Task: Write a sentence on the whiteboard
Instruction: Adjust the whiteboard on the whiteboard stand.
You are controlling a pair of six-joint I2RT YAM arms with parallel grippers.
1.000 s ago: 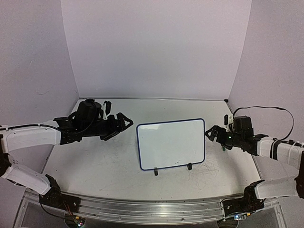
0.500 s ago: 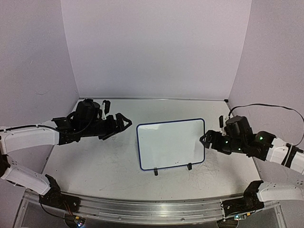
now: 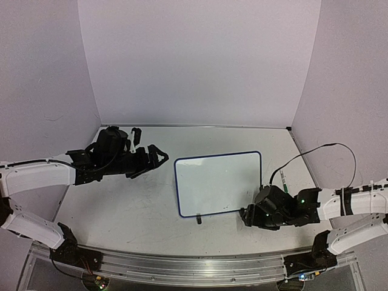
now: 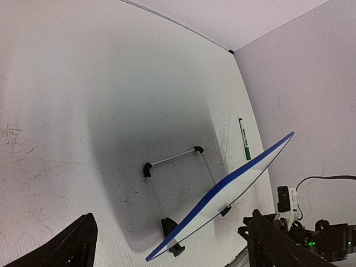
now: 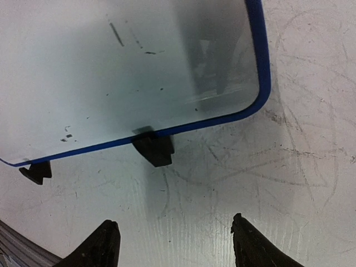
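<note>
The scuffed table [image 3: 121, 212] carries the whiteboard [image 3: 218, 183], which stands tilted directly ahead of the right gripper [image 5: 173, 225] and farther ahead of the left gripper [image 3: 156, 156]. The right arm reaches low, fingers [image 5: 105, 245] spread just short of the board's lower right corner. The left arm extends level, fingers spread wide. A green marker [image 3: 282, 179] lies beyond the right wrist.

Finds the right gripper [image 3: 246, 216] swung down from beside the whiteboard's [image 3: 218, 182] far right corner to its near right corner, low and close, covering the board's right foot [image 5: 153, 150] in the top view. Leaves a green marker [image 3: 282, 178] in sight just right of the whiteboard's right edge, perhaps hidden under that arm before. Puts the arm's cable [image 3: 327, 145] looping lower, right of the whiteboard.
</note>
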